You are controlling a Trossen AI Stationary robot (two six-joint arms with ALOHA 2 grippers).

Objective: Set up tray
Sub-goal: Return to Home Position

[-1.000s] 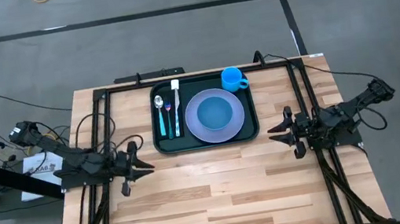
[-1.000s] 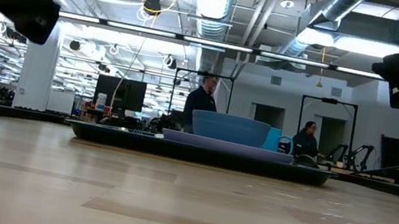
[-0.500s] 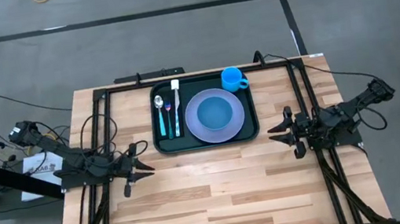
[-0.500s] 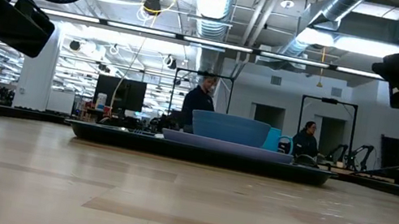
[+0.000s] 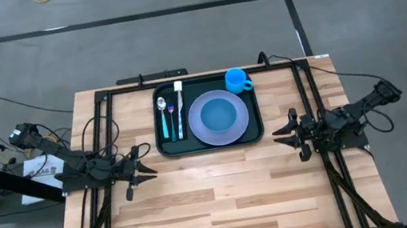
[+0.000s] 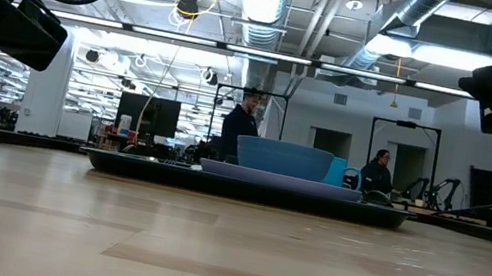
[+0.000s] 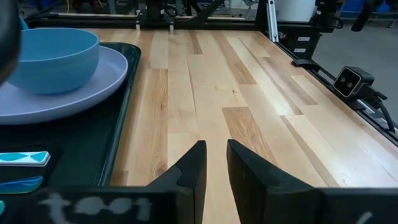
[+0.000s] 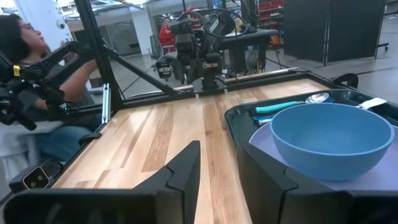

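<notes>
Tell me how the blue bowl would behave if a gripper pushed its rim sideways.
The bowl looks like rigid plastic, so probably light and stiff. It sits loose on the smooth plate, so it would likely slide rather than tip, given its wide, low shape.

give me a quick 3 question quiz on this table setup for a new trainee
1. True or false: the bowl sits on the plate.
2. Where does the cutlery lie? A) on the tray, between the plate and the tray edge nearer the left arm; B) in the bowl; C) on the plate's rim.
3. Fill in: the left tool and the right tool each hold ____.

Key: 1 true; 2 A; 3 nothing.
</notes>
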